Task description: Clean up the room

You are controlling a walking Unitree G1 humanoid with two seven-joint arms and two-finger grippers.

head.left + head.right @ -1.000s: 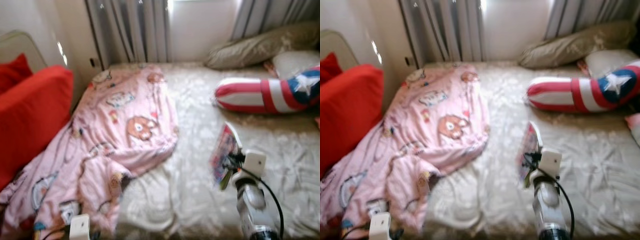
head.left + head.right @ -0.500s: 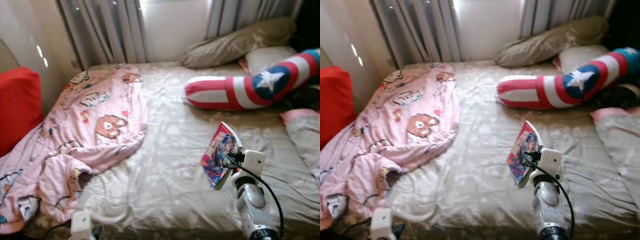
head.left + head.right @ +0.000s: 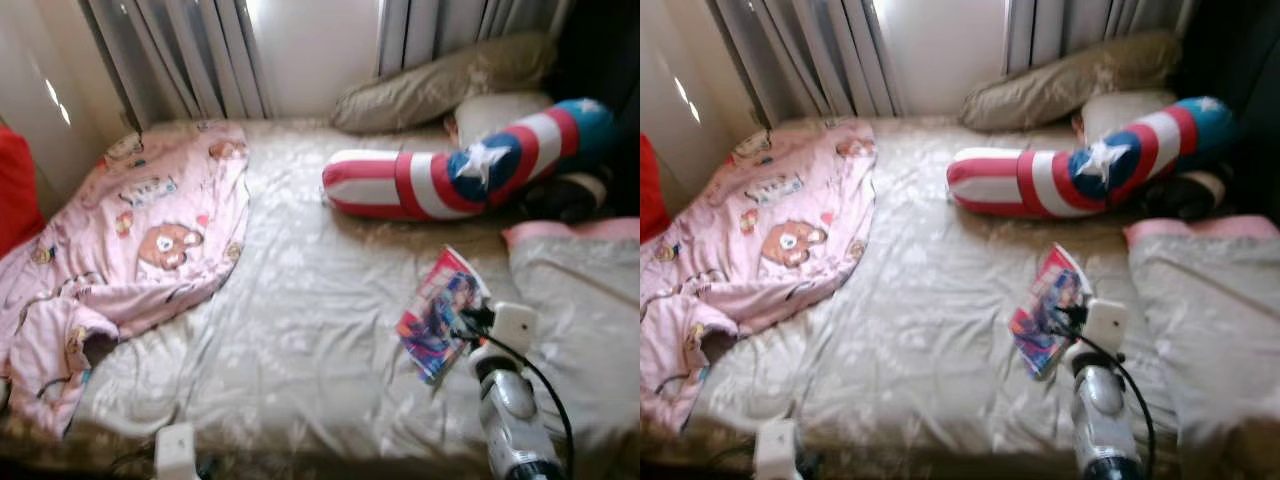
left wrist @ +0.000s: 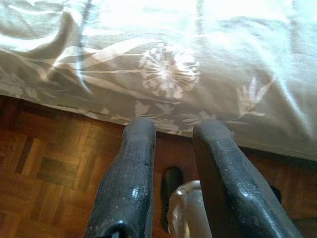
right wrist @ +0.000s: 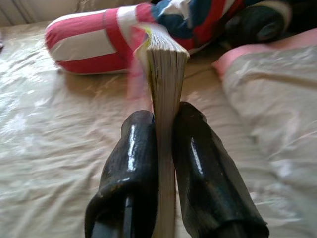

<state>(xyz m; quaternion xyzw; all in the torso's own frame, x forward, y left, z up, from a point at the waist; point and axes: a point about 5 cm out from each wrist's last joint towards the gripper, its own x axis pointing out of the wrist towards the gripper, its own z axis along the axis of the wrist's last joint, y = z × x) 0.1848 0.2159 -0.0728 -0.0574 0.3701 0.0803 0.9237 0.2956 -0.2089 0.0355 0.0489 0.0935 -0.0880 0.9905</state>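
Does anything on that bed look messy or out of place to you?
Yes. The pink cartoon blanket lies crumpled on the bed's left side, spilling over the edge. The right gripper holds a colourful book above the bedsheet. The striped star bolster lies bent in front of the pillows.

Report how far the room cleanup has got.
Nothing looks finished. In hand: the right tool clamps a comic book above the bed. Left: the pink blanket lies rumpled, pillows scattered; the left tool hangs by the bed edge.
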